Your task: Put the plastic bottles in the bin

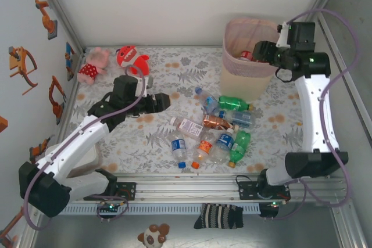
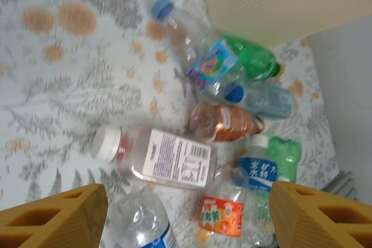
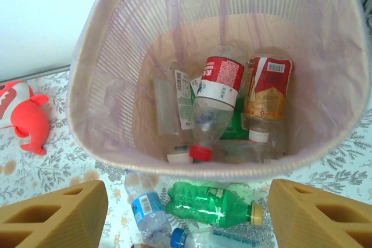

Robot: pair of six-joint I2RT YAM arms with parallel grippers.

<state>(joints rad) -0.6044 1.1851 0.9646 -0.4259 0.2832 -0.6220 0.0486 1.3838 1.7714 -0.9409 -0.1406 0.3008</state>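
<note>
Currently, left fingers (image 2: pixel 52 216) released above the white-capped bottle (image 2: pixel 168 158), desk (image 2: pixel 70 85) middle, right fingers (image 3: pixel 55 213) released, empty, over the bin (image 3: pixel 87 114), far edge

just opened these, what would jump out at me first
The pink-rimmed bin at the far right stands out, with several plastic bottles already inside and the open right pincer hanging over it. In front of it a heap of more bottles litters the flowered table. Two plush toys, one red and one pink, sit at the far left.
</note>
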